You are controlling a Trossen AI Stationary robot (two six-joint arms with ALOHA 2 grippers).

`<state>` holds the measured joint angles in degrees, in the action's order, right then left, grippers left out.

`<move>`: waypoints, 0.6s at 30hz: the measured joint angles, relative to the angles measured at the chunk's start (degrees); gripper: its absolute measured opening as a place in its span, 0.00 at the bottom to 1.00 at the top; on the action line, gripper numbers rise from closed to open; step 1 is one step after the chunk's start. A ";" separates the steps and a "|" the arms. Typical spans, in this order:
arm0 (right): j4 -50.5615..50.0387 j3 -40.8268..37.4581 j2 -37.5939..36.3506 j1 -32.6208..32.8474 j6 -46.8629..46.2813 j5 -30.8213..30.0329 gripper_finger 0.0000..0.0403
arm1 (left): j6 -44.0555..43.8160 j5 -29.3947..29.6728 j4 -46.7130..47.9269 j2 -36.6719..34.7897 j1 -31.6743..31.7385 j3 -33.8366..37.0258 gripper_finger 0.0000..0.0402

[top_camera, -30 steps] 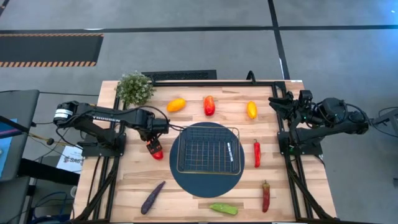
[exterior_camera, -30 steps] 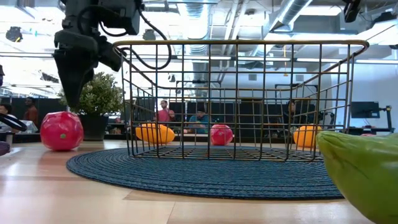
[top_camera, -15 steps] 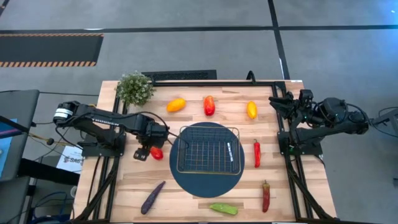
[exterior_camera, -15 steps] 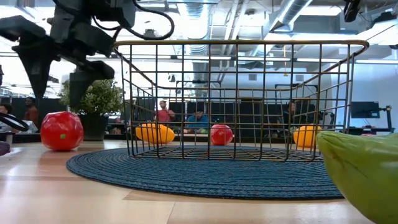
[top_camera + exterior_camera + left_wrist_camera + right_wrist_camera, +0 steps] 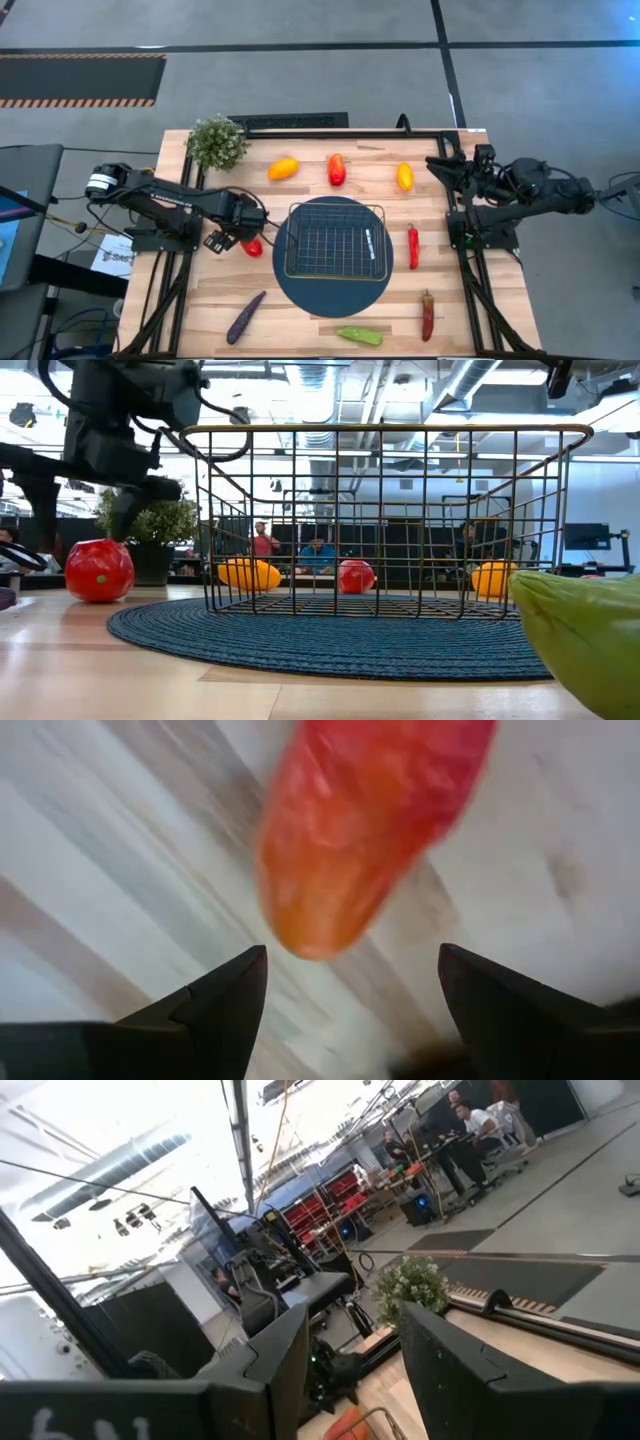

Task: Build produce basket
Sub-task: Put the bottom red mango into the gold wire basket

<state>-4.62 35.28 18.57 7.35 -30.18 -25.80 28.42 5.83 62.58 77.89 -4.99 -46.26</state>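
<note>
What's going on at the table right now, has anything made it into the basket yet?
Nothing yet: the wire basket sits empty on the round dark-blue mat. The left gripper is low over the table beside a red pepper, fingers open, with the pepper lying on the wood just ahead of them, not gripped. The right gripper waits raised at the table's right edge. The other vegetables remain spread around the mat, including the green pepper and the purple one.

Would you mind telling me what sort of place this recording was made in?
Probably a robotics lab or open workshop: exposed ceiling ducts, people at desks behind the wooden table, and red storage racks beyond it.
</note>
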 joint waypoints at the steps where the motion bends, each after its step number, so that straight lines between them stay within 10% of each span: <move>1: 0.35 0.00 0.45 0.00 0.01 0.00 0.45 | 0.28 0.84 -0.95 0.02 -0.27 0.00 0.70; 18: 0.85 -0.01 1.75 0.00 -1.57 -1.31 0.45 | 2.44 -4.49 -10.77 0.02 -0.68 2.00 0.69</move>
<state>-3.77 35.27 20.32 7.35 -31.75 -27.11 30.86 1.35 51.81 77.91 -5.67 -44.26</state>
